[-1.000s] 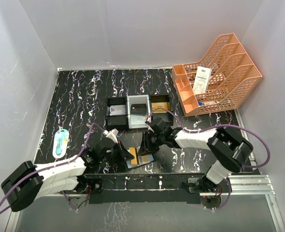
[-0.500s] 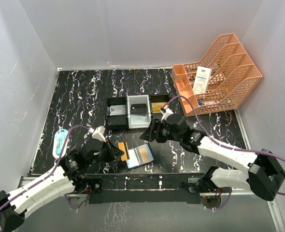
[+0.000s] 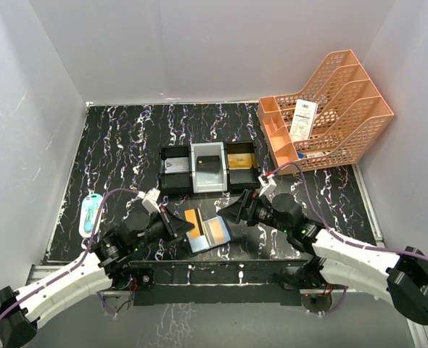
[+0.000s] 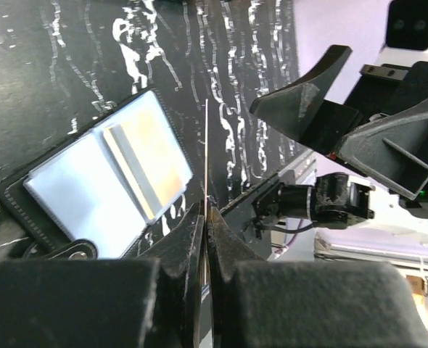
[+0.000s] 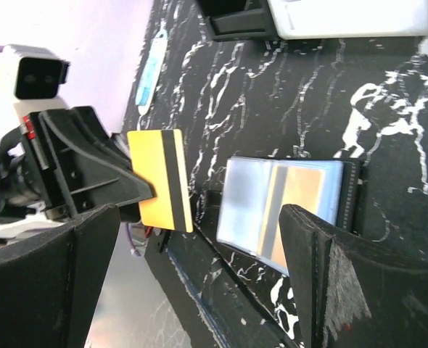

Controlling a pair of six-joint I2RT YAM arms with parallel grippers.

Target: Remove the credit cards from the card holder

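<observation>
The card holder point(image 3: 203, 241) lies open near the table's front edge, with a gold-orange credit card point(image 3: 217, 230) still in its right panel. My left gripper point(image 3: 176, 226) is shut on another gold-orange credit card point(image 3: 193, 220) with a black stripe, held on edge just left of the holder. In the left wrist view that card point(image 4: 206, 145) is a thin line rising from the closed jaws, beside the holder point(image 4: 105, 181). My right gripper point(image 3: 236, 212) hangs open and empty just right of the holder. Its view shows the held card point(image 5: 159, 188) and the holder point(image 5: 247, 203).
A row of three small bins point(image 3: 208, 180) stands behind the holder, each with a card inside. An orange mesh file rack point(image 3: 344, 123) with a white paper slip point(image 3: 302, 119) fills the back right. A white and teal object point(image 3: 92, 214) lies at the left edge.
The right gripper opened wide and drew back from over the holder toward the right. The left gripper, still shut on the striped card, pulled it up and away from the holder.
</observation>
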